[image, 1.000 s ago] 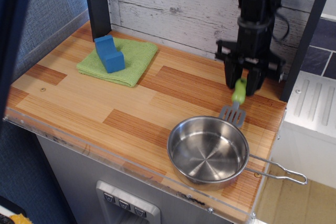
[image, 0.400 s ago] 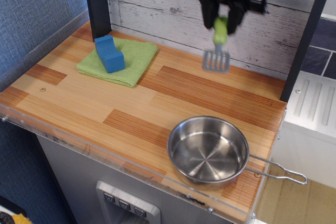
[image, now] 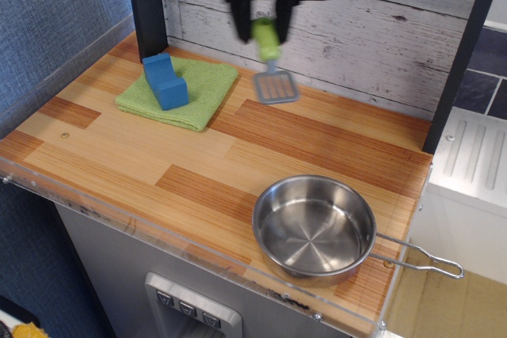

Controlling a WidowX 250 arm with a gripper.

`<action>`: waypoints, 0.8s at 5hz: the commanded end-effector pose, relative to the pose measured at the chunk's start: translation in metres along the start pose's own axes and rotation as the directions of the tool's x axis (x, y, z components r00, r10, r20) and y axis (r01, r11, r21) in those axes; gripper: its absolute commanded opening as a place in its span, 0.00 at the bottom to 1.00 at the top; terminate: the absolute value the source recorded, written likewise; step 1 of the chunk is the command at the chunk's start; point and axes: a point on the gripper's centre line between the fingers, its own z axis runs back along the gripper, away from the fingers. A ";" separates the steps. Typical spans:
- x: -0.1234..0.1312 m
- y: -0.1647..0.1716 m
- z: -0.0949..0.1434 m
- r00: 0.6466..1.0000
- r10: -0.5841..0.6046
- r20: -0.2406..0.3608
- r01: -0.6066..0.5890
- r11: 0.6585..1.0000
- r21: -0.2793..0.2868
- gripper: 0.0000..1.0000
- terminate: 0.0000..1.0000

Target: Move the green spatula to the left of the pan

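The hand (image: 264, 15) hangs at the top of the view in front of the whitewashed plank wall (image: 372, 29), blurred, with its two dark fingers (image: 240, 15) pointing down and closed on the lime-green handle of the green spatula (image: 271, 65). The spatula hangs nearly upright from the hand, handle up, its grey slotted blade directly below the fingers and tilted slightly to the right. The blade appears clear of the wooden surface (image: 158, 156), though from this angle it is hard to tell how high it hangs.

Below the hand and to its left in the view, a green folded cloth (image: 198, 93) lies flat on the surface, and a blue block (image: 165, 81) sits on top of it. The spatula's blade is just beside the cloth's right edge in the picture, not touching it.

Far below the hand and to its right in the view, near the front edge of the surface, sits the pan (image: 314, 227), round and shiny, with its thin wire loop handle pointing right past the edge. The pan is well apart from the hand and from the spatula. A dark upright post (image: 146, 5) stands to the left of the hand.
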 end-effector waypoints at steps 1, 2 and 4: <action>-0.035 0.038 -0.004 0.955 0.290 0.061 -0.290 0.957 -0.015 0.00 0.00; -0.046 0.050 -0.022 0.917 0.397 0.048 -0.397 0.918 -0.006 0.00 0.00; -0.052 0.066 -0.071 0.903 0.428 0.023 -0.428 0.904 -0.001 0.00 0.00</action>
